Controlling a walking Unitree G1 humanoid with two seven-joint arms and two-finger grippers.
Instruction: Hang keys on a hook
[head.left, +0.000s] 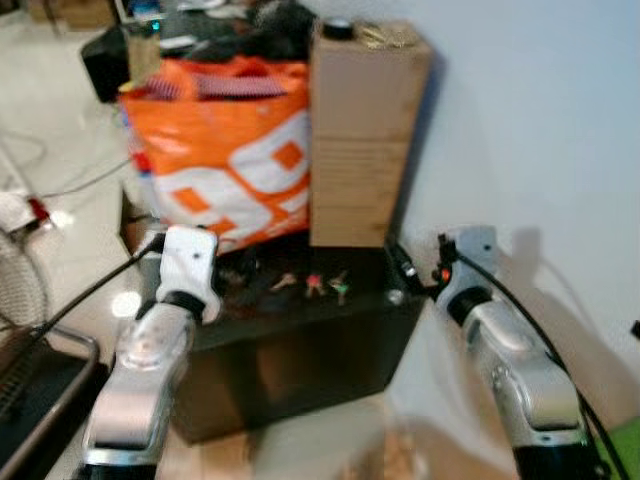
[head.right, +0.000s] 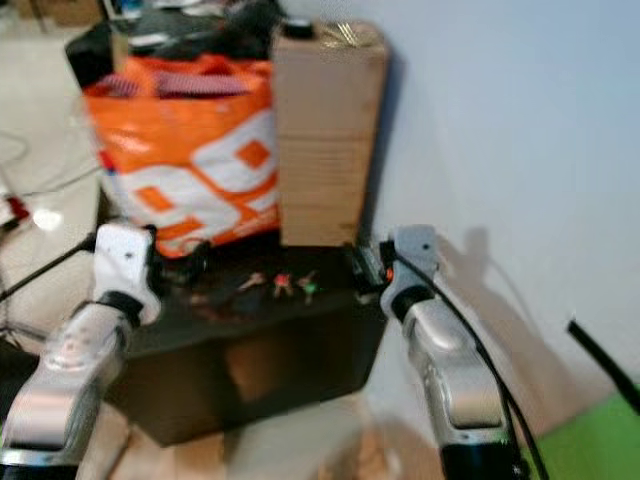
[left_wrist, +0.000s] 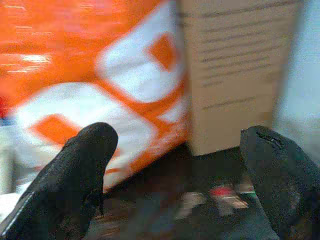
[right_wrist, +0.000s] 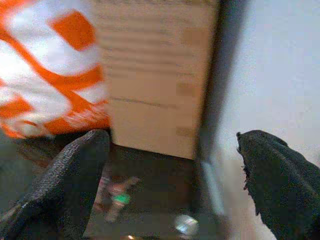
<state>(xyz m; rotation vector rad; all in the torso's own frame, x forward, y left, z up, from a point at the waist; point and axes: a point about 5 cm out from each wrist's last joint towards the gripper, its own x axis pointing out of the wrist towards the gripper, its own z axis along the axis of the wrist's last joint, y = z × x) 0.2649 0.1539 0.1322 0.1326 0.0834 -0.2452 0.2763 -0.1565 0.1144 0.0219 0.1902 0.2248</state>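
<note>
Keys (head.left: 313, 284) are lying on the black box (head.left: 300, 350), in front of a carton (head.left: 362, 140) & orange bag (head.left: 225, 150). Left gripper (left_wrist: 175, 175) and right gripper (right_wrist: 170, 175) are hovering near the box, both w/ jaws wide apart; nothing is being held.

Blur leaves the keys (head.left: 313, 284) as small coloured smudges.
</note>
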